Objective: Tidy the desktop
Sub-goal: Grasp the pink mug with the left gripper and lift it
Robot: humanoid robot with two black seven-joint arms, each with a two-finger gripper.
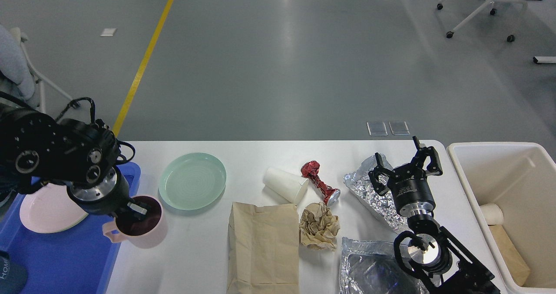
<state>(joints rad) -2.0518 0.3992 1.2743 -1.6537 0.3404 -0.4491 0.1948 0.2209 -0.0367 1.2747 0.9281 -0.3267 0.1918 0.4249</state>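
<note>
The white desktop (260,153) carries a pale green plate (192,180), a tipped white paper cup (284,184), a crushed red can (319,182), a crumpled brown paper ball (319,225), a flat brown paper bag (263,247) and two pieces of foil (369,189). My left gripper (135,210) reaches down into a pink mug (143,232) and is shut on its rim, holding it up above the table. My right gripper (406,161) stands open above the foil with nothing in it.
A pink plate (45,209) lies in the blue tray. A cream bin (512,155) at the right holds a paper cup (491,213) and brown paper. Office chairs stand on the grey floor beyond the table.
</note>
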